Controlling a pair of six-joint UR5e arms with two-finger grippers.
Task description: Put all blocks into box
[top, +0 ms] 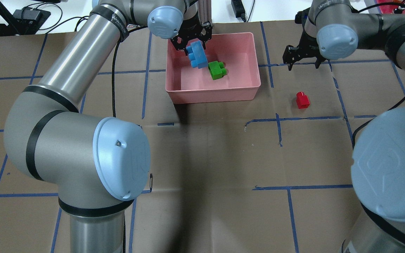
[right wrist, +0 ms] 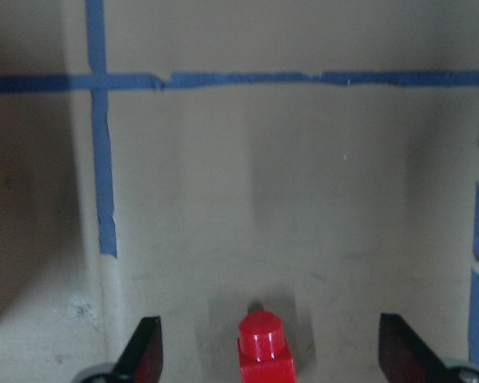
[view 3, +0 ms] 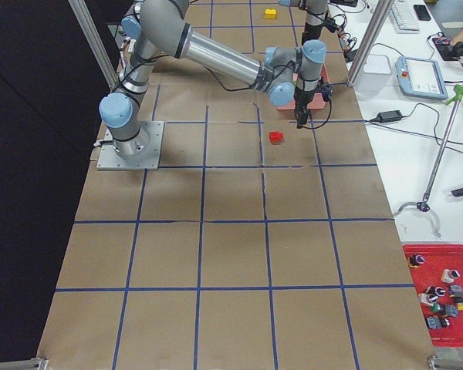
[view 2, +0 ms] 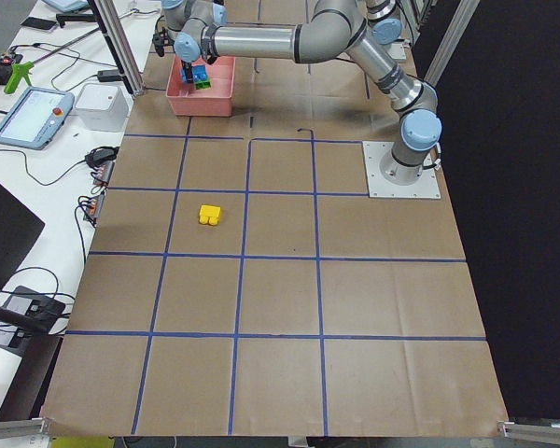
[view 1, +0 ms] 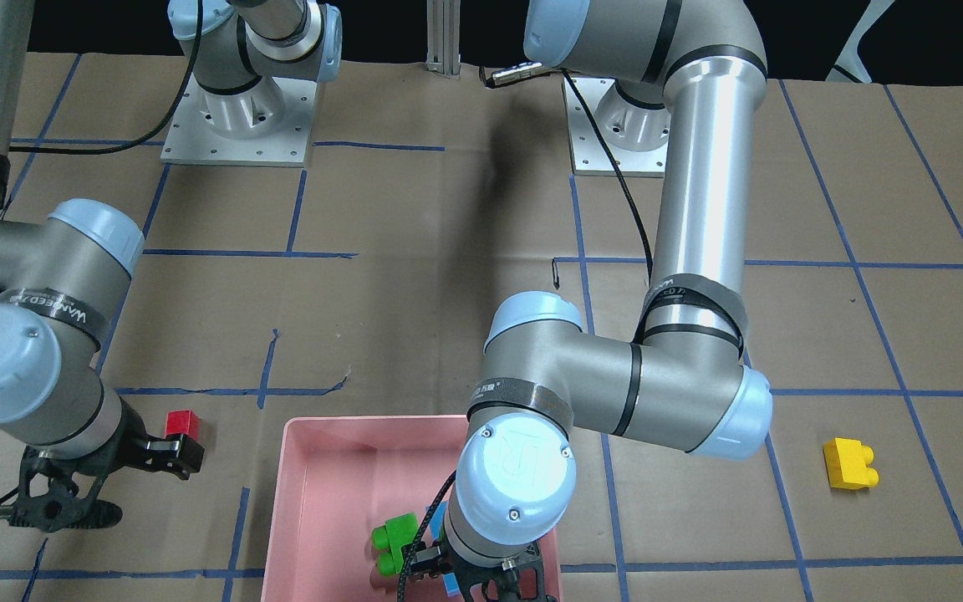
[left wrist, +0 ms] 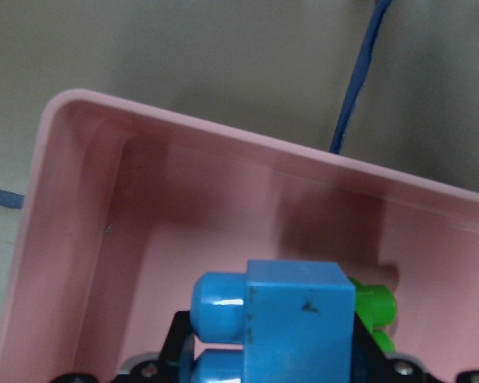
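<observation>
My left gripper point(top: 192, 41) is opening and lets go of the light blue brick point(top: 197, 54), tilted, over the pink box point(top: 213, 94), near its far left corner. The left wrist view shows the blue brick point(left wrist: 299, 319) between the jaws above the box floor point(left wrist: 191, 215). The green brick point(top: 217, 70) lies inside the box, just right of the blue one. The small red brick point(top: 302, 100) lies on the table right of the box. My right gripper point(top: 303, 63) is open and empty, beyond the red brick; its fingers point(right wrist: 148, 351) stand wide apart on either side of the red brick point(right wrist: 265, 347). The yellow brick point(view 1: 849, 462) lies alone on the table, far on my left.
The table is brown paper with a blue tape grid point(top: 278, 128). My left arm's elbow point(view 1: 615, 376) hangs over the table beside the box. Both arm bases point(view 1: 239, 117) stand at the table's rear.
</observation>
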